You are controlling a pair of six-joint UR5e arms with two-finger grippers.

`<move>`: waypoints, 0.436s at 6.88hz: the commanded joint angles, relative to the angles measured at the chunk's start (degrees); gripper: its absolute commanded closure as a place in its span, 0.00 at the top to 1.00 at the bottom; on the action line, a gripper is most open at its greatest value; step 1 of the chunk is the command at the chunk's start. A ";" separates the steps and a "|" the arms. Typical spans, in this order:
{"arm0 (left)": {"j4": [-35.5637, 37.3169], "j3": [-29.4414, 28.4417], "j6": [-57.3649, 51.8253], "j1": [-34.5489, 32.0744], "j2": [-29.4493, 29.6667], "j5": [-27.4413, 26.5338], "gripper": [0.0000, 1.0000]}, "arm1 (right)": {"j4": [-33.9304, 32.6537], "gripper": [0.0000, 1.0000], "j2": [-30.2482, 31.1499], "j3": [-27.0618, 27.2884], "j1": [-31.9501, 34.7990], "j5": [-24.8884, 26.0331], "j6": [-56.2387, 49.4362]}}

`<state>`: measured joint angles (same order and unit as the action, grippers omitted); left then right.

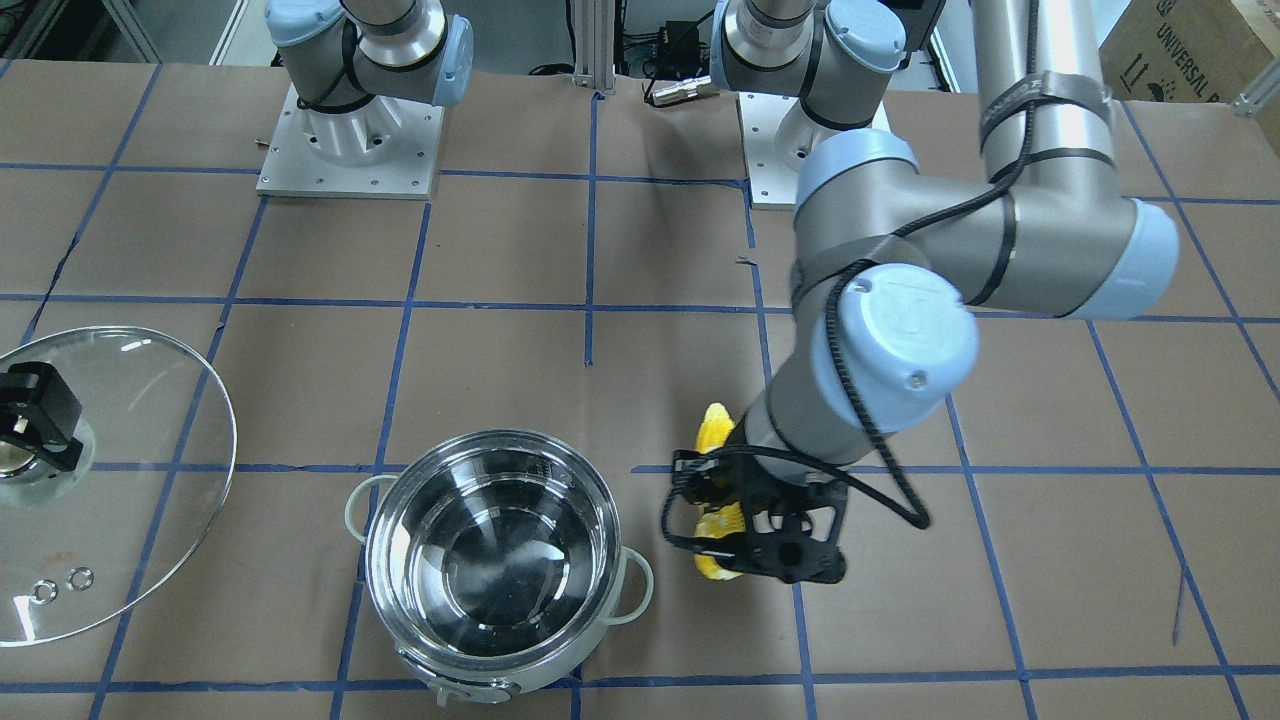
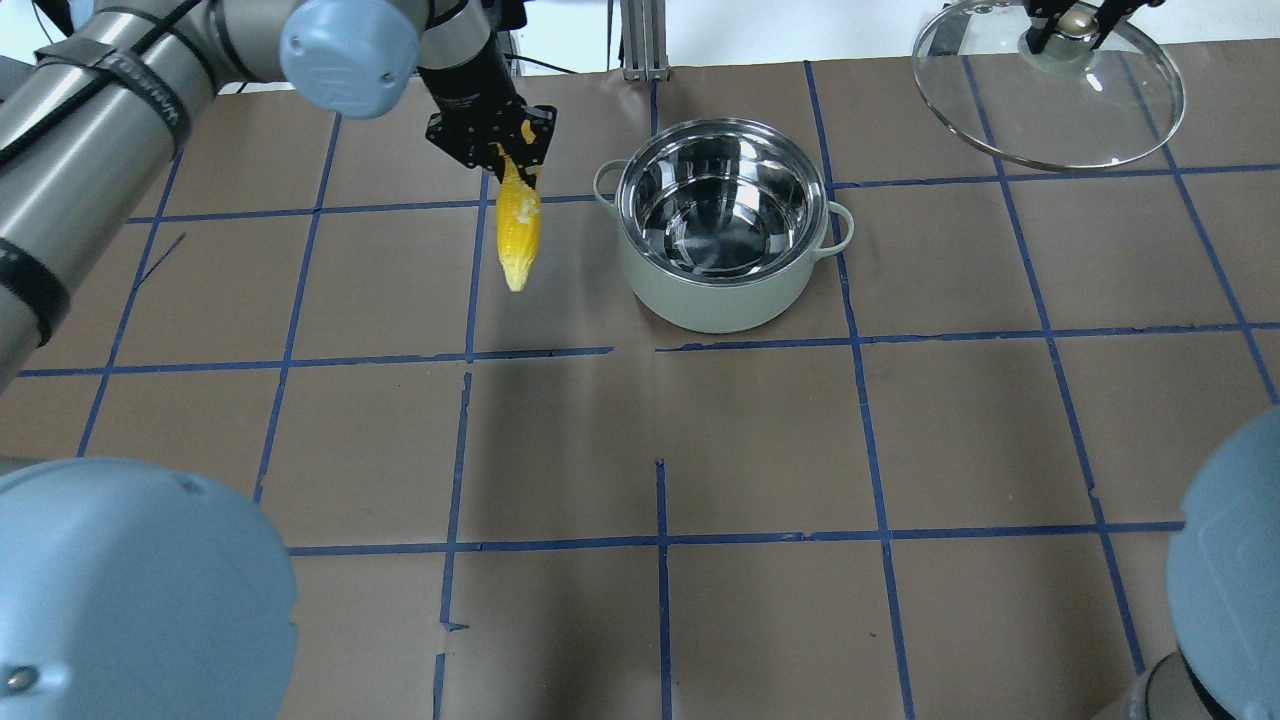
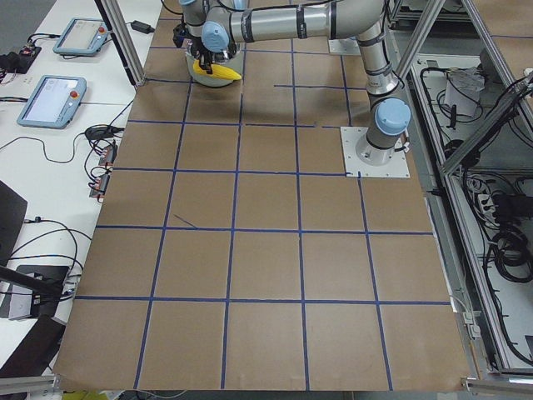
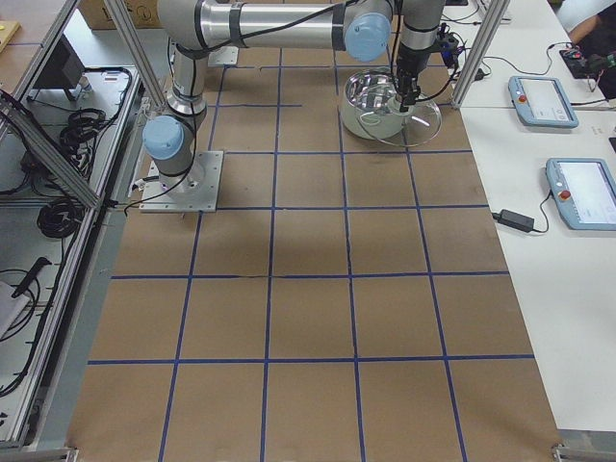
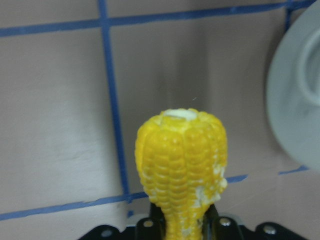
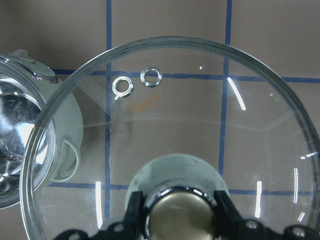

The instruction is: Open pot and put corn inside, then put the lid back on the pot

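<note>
The open steel pot [image 2: 722, 215] stands on the table; it also shows in the front view [image 1: 495, 560]. My left gripper [image 2: 497, 148] is shut on the yellow corn [image 2: 519, 229] and holds it in the air beside the pot; the cob fills the left wrist view [image 5: 181, 167] and partly shows in the front view [image 1: 714, 430]. My right gripper [image 2: 1070, 28] is shut on the knob of the glass lid [image 2: 1050, 100] and holds it raised, away from the pot. The lid and knob show in the right wrist view [image 6: 180, 150] and the front view [image 1: 110, 480].
The table is covered in brown paper with a blue tape grid [image 2: 660, 350]. The arm bases [image 1: 350, 140] stand at the robot's side of the table. Pendants and cables lie on side tables [image 3: 54, 96].
</note>
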<state>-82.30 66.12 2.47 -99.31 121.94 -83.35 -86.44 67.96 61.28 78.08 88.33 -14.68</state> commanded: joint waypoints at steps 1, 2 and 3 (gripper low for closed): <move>-7.03 -17.08 3.06 -7.98 8.97 -0.41 0.14 | -0.13 0.08 -0.46 -0.02 0.23 0.00 0.00; -10.13 -21.25 4.11 -9.57 12.23 -0.50 0.14 | -0.13 0.08 -0.55 0.07 0.32 0.00 0.00; -9.81 -22.16 5.60 -10.11 13.92 -0.24 0.14 | -0.13 0.08 -0.64 0.07 0.84 0.09 0.00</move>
<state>-90.74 47.14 6.50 -108.08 132.99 -83.71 -86.56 67.44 61.30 78.47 88.35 -14.68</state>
